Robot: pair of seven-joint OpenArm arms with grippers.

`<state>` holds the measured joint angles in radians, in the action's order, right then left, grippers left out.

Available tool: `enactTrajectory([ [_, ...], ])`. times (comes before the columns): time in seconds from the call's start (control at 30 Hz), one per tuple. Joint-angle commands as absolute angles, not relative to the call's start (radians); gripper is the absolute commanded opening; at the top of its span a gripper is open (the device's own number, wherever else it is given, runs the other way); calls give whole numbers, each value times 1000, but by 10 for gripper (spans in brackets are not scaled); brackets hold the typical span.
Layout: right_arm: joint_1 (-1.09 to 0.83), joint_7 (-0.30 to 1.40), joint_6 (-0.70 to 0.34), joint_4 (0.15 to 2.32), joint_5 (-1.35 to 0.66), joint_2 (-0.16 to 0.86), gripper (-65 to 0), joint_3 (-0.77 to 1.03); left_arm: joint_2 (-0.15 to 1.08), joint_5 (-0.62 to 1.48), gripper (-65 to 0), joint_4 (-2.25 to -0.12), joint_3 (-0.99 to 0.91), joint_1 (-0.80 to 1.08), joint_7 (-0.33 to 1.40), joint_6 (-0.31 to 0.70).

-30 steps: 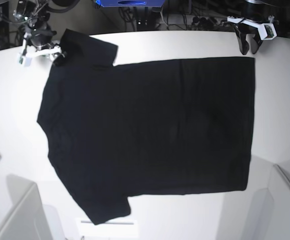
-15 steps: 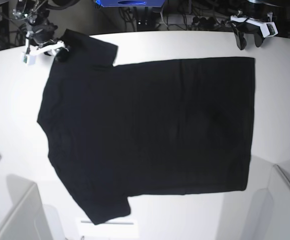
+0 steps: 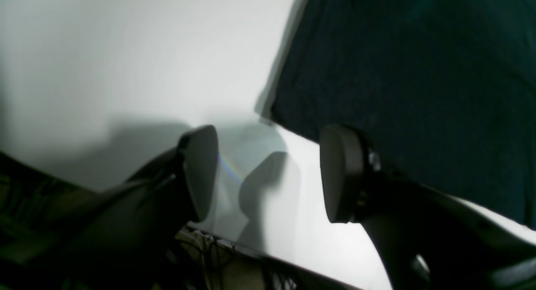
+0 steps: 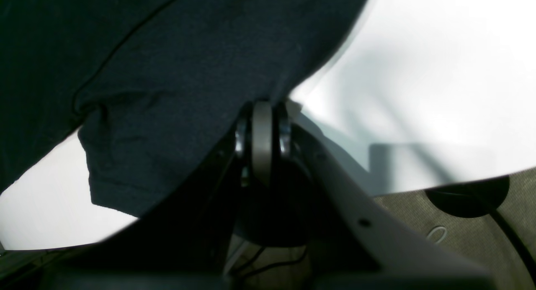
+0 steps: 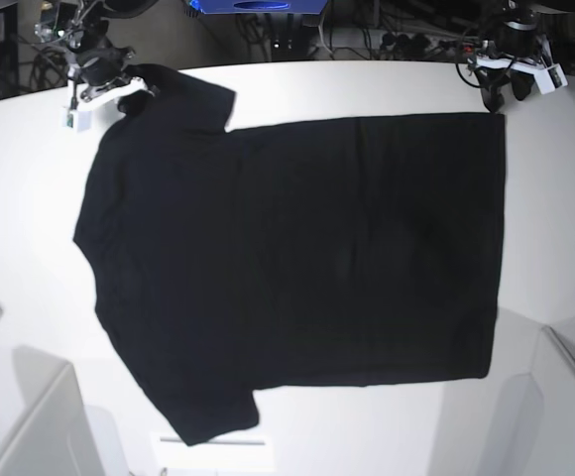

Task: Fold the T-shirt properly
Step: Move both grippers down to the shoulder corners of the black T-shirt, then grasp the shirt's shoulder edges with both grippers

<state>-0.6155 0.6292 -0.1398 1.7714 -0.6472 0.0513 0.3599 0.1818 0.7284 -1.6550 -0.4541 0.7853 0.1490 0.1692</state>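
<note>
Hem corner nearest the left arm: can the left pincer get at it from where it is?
Probably yes. The left pincer stands open over bare table, and the T-shirt corner lies just beyond its pads with nothing between them.

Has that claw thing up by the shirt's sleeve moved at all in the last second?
Yes. The right gripper has shifted up and toward the far table edge, and its fingers are now shut on the T-shirt sleeve.
</note>
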Motion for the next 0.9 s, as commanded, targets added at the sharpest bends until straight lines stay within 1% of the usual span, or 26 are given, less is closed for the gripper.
enactTrajectory([
  [0.0, -628, 665, -136, 1771, -631, 53, -650, 358, 186, 736, -283, -1664, -460, 789, 134, 179],
  [0.47, -628, 665, -136, 1771, -631, 54, -650, 358, 185, 737, -288, -1638, -461, 654, 297, 179],
  [0.5, -628, 665, -136, 1771, -631, 54, -650, 358, 185, 737, -306, -1621, -461, 647, 295, 177],
  [0.53, -628, 665, -136, 1771, -631, 54, -650, 358, 185, 737, -342, -1604, -461, 641, 295, 177],
  [0.6, -628, 665, -136, 1771, -631, 54, -650, 358, 185, 737, -457, -1575, -463, 630, 295, 177],
  [0.67, -628, 665, -136, 1771, -631, 54, -650, 358, 185, 739, -609, -1558, -463, 627, 295, 179],
  [0.7, -627, 665, -136, 1771, -631, 54, -650, 358, 185, 739, -650, -1557, -463, 627, 295, 179],
  [0.87, -633, 662, -136, 1779, -631, 54, -650, 360, 188, 739, -650, -1580, -463, 636, 295, 179],
])
